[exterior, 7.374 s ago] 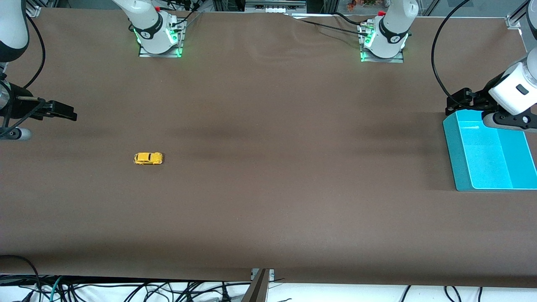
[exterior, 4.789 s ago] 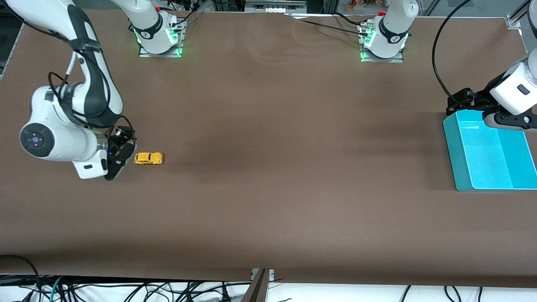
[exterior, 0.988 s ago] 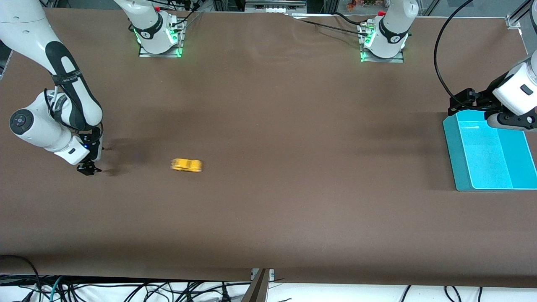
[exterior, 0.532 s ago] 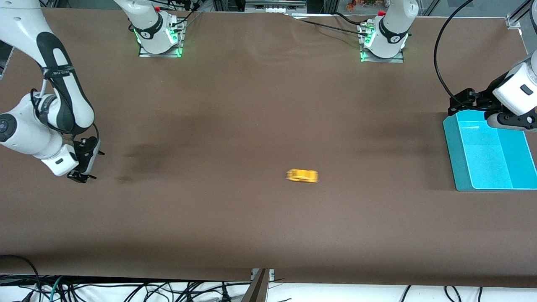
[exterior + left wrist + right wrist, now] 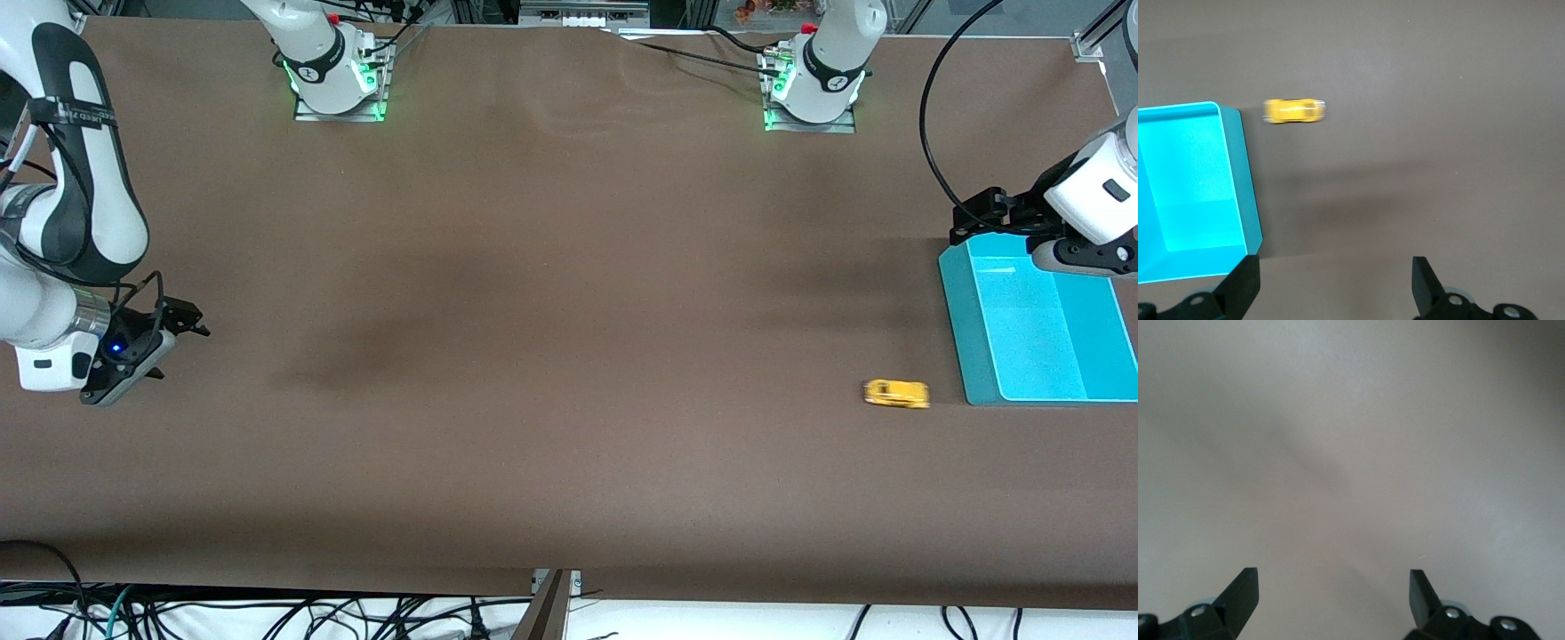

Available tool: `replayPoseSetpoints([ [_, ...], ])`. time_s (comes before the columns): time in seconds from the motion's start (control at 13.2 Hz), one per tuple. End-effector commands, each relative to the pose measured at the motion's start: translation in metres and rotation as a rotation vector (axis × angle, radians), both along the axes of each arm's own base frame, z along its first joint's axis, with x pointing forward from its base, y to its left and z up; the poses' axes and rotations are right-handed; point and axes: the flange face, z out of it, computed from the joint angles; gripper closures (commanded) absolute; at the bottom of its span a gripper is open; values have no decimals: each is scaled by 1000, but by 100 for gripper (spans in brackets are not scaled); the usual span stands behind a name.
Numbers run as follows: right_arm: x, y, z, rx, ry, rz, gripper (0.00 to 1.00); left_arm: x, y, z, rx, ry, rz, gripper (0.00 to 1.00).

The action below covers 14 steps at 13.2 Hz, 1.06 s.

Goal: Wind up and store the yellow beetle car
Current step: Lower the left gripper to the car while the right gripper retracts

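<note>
The yellow beetle car [image 5: 896, 393] is on the brown table at the left arm's end, blurred with motion, a short gap from the teal bin's [image 5: 965, 311] corner nearest the front camera. The left wrist view shows the car [image 5: 1295, 111] just off the bin's wall [image 5: 1248, 193]. My left gripper [image 5: 987, 218] hangs open and empty over the bin's corner nearest the robots' bases, fingers spread wide [image 5: 1335, 273]. My right gripper [image 5: 169, 347] is open and empty above bare table at the right arm's end; in its wrist view the gripper [image 5: 1331, 583] has only tabletop under it.
The right arm's base [image 5: 333, 71] and the left arm's base [image 5: 813, 80] stand along the table's edge farthest from the front camera. Cables [image 5: 267, 613] hang below the edge nearest that camera. Nothing lies on the table between the car and the right gripper.
The car has rolled fast across the table from the right arm's end almost to the bin. The right arm has drawn back toward its end of the table. The left arm has stayed still.
</note>
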Motion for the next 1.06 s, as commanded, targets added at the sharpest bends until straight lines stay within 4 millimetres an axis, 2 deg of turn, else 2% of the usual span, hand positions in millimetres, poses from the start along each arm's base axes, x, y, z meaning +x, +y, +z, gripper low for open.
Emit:
replayPoseSetpoints([
  [0.0,5,22,25,-5,68,-237,0,3,3,5,-4,6,-16,0],
  [0.23,1,38,56,-18,79,-393,0,4,3,4,-10,6,-88,0],
  [0.3,-2,53,71,-27,78,-455,0,6,3,2,-17,7,-170,0],
  [0.38,-8,57,81,-45,100,-523,0,11,4,-5,-26,14,-266,0],
  [0.53,-13,63,114,-52,102,-531,0,23,6,-22,-48,34,-447,0],
  [0.61,-13,66,127,-49,102,-523,0,28,18,-33,-62,49,-519,0],
  [0.76,-17,67,134,-77,121,-514,0,41,30,-74,-115,105,-716,0],
  [0.99,-27,72,179,-109,90,-506,0,72,62,-130,-145,49,-1030,0],
])
